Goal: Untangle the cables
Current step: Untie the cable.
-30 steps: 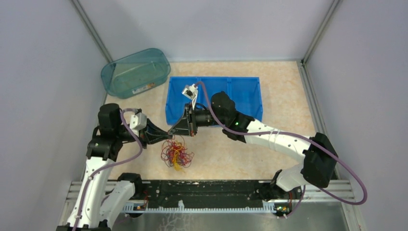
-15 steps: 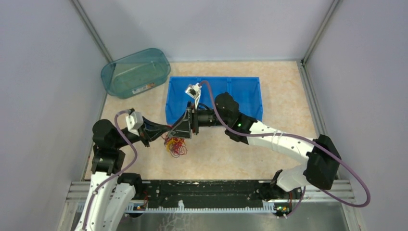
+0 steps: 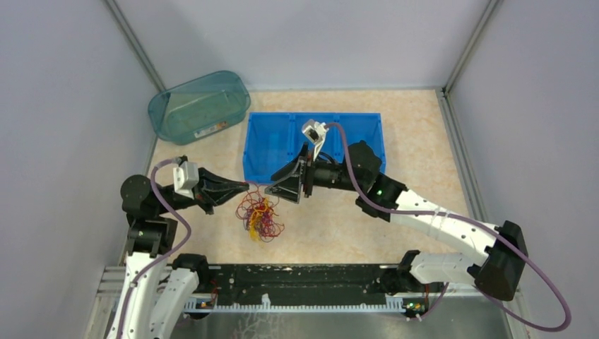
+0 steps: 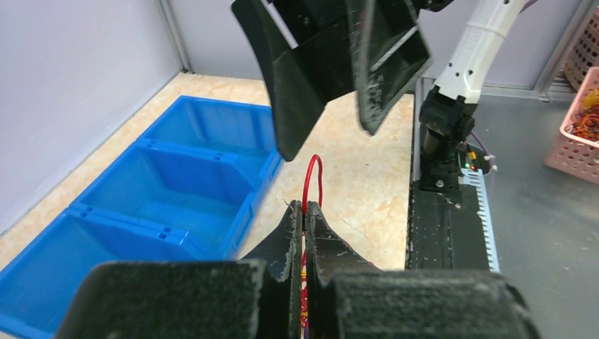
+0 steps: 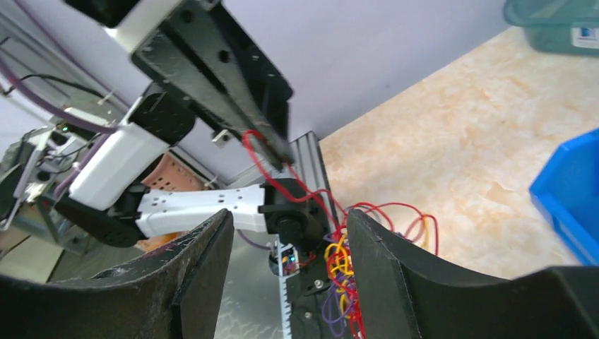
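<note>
- Far left corner of the table [image 3: 410,141]: a teal tub [image 3: 199,106], standing upright, well apart from the work.
- Left gripper [image 3: 244,188]: jaws pressed together on a single red strand [image 4: 313,176]. In the left wrist view the strand loops up out of the fingertips. We judge that the pinch on one wire serves as an anchor, so the rest can be drawn away from it.
- Cables [image 3: 260,215]: a curly knot of red, yellow-orange and dark wires, left of the table's middle and toward the near edge, just below the two gripper tips. It hangs from the pinched strand. We cannot tell whether its lowest loops touch the table.
- Right gripper [image 3: 282,185]: it faces the left one tip to tip, close but not touching. Its fingers [image 5: 205,282] stand well apart with nothing between them; the tangle shows through the gap, farther off. We read the wide stance as readiness to take a second strand.
- Blue bin [image 3: 353,134]: three compartments along the far edge, behind the right wrist; we see no wire in it.
- Risk, in our judgement: these hair-thin wires may slip, or the whole knot may follow instead of parting.
</note>
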`<state>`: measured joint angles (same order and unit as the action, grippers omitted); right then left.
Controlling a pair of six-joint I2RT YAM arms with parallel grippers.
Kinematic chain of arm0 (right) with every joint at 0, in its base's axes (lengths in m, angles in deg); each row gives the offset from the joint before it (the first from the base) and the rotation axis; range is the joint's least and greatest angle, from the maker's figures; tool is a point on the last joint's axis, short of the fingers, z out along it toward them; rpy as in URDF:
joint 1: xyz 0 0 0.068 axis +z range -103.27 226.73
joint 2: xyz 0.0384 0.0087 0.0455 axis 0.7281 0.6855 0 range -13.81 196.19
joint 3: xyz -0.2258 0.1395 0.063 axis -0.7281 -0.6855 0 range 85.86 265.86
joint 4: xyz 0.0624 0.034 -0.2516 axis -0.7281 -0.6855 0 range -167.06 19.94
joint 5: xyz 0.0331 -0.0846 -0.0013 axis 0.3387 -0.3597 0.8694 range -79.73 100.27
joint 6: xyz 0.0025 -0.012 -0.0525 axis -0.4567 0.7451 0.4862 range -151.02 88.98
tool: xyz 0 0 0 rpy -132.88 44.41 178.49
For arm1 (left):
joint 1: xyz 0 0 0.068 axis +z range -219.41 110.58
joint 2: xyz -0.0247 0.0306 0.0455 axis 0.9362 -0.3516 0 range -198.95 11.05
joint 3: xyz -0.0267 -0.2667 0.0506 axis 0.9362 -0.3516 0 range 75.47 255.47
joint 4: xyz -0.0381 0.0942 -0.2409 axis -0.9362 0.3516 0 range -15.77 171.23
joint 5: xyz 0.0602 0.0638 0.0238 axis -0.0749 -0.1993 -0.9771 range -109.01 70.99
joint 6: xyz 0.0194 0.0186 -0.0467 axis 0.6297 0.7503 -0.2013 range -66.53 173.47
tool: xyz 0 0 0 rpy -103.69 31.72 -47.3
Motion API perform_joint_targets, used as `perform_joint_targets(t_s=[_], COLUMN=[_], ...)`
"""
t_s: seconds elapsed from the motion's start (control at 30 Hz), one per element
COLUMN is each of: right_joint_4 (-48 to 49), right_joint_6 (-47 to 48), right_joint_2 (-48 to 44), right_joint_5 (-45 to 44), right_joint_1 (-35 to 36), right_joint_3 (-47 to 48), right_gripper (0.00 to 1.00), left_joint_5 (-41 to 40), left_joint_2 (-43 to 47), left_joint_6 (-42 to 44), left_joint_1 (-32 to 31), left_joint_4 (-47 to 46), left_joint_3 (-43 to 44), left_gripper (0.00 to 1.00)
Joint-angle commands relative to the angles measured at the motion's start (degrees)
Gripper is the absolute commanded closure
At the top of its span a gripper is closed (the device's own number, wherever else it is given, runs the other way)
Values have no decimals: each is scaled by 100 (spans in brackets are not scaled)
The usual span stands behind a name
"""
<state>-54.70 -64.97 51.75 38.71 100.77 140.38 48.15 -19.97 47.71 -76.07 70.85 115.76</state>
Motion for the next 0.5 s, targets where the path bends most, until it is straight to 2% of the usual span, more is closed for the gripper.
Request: perform_joint_targets(t_s=[0.0,0.47], right_joint_4=[-35,561], right_joint_6=[262,224], right_joint_2=[52,1064], right_joint_5=[-387,-278], right_joint_1=[-32,425], right_joint_3=[124,622], right_gripper=[39,43], left_joint_5=[403,642], left_joint_2=[-32,-88], left_joint_6=[-381,-707], left_joint_1=[-5,-5], left_joint_4=[-334,-447], left_joint_3=[239,442], left_gripper=[100,100])
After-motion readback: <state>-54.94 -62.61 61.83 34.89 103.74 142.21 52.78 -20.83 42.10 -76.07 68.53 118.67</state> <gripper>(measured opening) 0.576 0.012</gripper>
